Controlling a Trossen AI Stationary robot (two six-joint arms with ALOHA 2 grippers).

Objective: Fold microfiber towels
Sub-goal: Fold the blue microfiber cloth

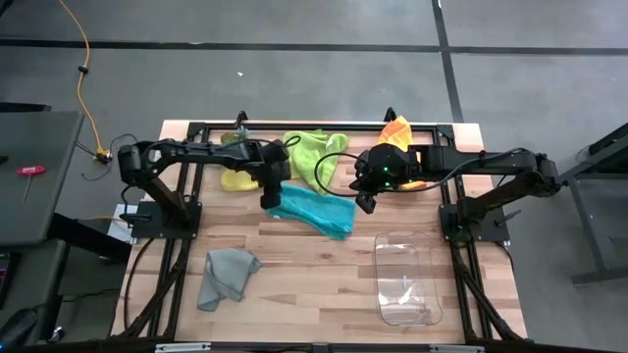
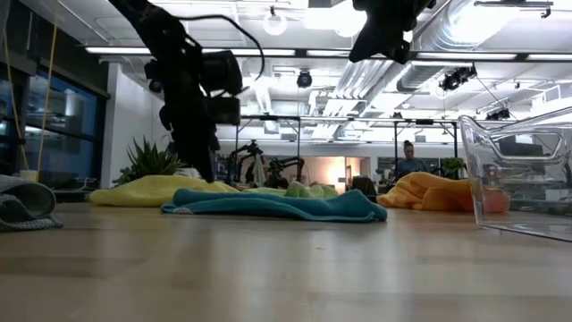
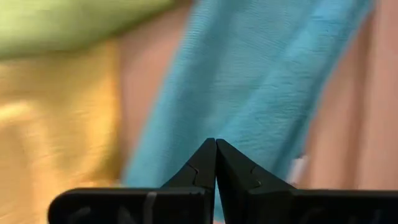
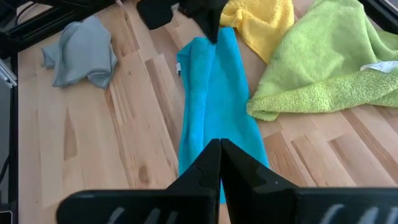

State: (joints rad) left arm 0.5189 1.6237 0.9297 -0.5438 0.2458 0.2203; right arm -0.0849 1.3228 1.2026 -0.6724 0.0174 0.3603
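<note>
The teal towel (image 1: 316, 211) lies near the middle of the table (image 1: 314, 294), folded lengthwise into a long narrow strip with soft, rounded edges and a slightly rumpled surface. The left gripper (image 1: 272, 199) sits at one end of it, fingers pressed together; whether they pinch the cloth cannot be told. The right gripper (image 1: 365, 202) hangs above the other end, fingers also pressed together and holding nothing. Behind the strip lie the lime green towel (image 1: 316, 154), bunched and loosely spread, the yellow towel (image 1: 238, 179) and the orange towel (image 1: 397, 129). The grey towel (image 1: 226, 276) lies crumpled near the front, well apart from the clear bin (image 1: 407, 279).
</note>
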